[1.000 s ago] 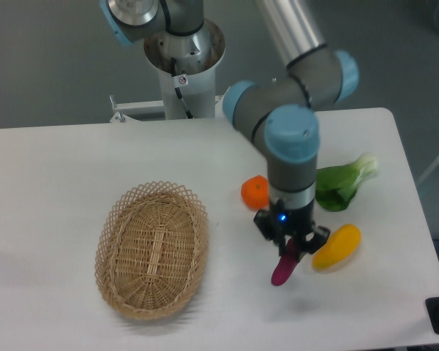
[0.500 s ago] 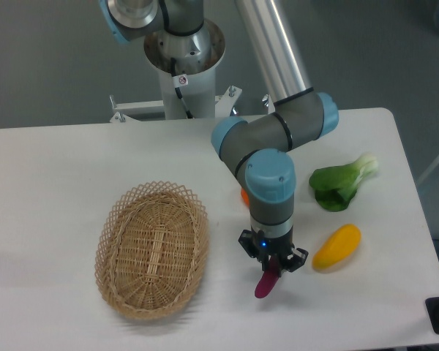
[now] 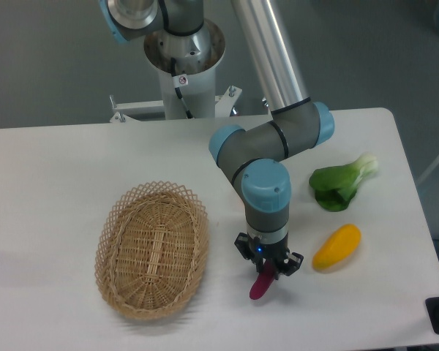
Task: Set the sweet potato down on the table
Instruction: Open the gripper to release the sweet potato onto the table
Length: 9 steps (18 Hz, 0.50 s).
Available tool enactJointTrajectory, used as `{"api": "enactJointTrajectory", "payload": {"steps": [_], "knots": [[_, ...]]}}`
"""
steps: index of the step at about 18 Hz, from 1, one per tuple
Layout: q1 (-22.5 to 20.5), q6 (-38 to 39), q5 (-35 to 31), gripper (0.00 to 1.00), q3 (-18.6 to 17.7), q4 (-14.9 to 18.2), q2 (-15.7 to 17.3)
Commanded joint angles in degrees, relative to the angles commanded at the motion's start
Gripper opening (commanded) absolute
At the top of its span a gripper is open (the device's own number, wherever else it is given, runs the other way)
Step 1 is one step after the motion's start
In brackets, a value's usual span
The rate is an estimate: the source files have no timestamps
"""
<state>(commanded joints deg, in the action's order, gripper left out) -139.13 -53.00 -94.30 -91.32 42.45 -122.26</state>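
**Sweet potato held just above the surface, near the front edge**

The gripper point(image 3: 265, 269) points straight down over the white surface point(image 3: 51, 183), its jaws closed on the upper end of the sweet potato point(image 3: 260, 284). The magenta vegetable hangs tilted below the jaws, its lower tip slanting toward the front edge of the surface. Whether that tip touches the surface cannot be told from this view.

The grasp sits in the front half of the surface, right of the middle. To its left, near but apart, lies the oval wicker basket point(image 3: 152, 248), with nothing visible inside it. To the right of the gripper, toward the right edge, lies the yellow-orange fruit point(image 3: 336, 246), close to the jaws yet not touching them. Farther back along the right edge rests a leafy green vegetable point(image 3: 340, 184) with a pale stalk end pointing to the back right corner.

The arm's base column point(image 3: 184, 62) stands behind the back edge.
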Motion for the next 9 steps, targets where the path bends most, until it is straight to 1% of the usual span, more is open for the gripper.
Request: {"api": "enactJointTrajectory", "payload": {"steps": [4,9], "knots": [[0.0,0.4,-0.4,1.00,0.5,-0.2,2.6],[-0.6,-0.2,-0.8,1.00,5.1,0.2,5.0]]}}
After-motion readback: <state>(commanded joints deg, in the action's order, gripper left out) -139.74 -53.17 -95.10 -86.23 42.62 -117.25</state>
